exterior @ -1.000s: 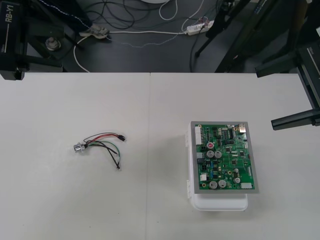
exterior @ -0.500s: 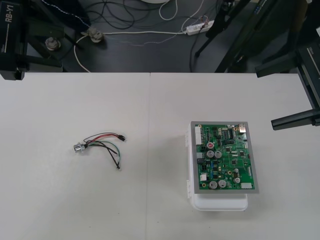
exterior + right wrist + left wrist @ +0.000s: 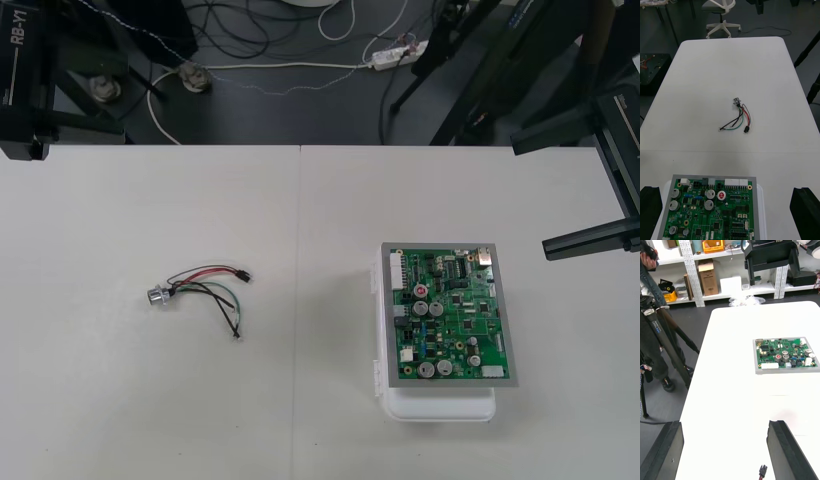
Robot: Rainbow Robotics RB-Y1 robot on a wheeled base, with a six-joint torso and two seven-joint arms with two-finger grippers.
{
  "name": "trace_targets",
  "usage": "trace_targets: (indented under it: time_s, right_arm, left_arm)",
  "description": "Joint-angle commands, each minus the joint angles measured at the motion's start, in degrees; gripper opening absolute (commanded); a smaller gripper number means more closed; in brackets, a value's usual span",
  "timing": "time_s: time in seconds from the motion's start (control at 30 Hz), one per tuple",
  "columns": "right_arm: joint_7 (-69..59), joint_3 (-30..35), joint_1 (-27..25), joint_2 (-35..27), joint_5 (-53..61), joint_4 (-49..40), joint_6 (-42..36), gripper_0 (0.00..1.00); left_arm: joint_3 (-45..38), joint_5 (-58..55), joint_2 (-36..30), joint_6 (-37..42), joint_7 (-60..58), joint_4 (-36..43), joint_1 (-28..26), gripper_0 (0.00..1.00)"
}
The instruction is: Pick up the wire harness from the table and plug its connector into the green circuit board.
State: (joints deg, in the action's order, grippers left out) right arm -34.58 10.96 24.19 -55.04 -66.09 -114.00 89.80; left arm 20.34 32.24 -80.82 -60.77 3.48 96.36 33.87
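Observation:
The wire harness (image 3: 203, 288) lies loose on the left half of the table, its round metal socket (image 3: 157, 296) at the left end and its small black plug (image 3: 242, 273) at the right. The green circuit board (image 3: 450, 315) sits on its white base (image 3: 440, 408) on the right half, with nothing plugged in from the harness. My right gripper (image 3: 727, 189) is open above the board (image 3: 711, 213), and the harness (image 3: 739, 118) lies well beyond it. My left gripper (image 3: 724, 423) is open too, with the plug (image 3: 762, 471) just below it and the board (image 3: 786, 354) farther off.
A seam (image 3: 299, 300) runs down the middle of the table between harness and board. My right gripper's dark fingers reach in over the table's right side. Bare tabletop surrounds both the harness and the board.

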Motion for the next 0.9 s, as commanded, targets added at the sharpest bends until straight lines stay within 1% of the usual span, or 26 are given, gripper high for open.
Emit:
trace_targets:
  time_s: [0.03,0.9]
  right_arm:
    - [1.71,1.96,1.92,-0.86,0.34,0.09,0.20,1.00]
    - [1.71,1.96,1.92,-0.86,0.34,0.09,0.20,1.00]
  left_arm:
    - [-1.54,-0.33,-0.21,0.04,-2.60,0.41,1.90,0.65]
    - [-1.54,-0.33,-0.21,0.04,-2.60,0.41,1.90,0.65]
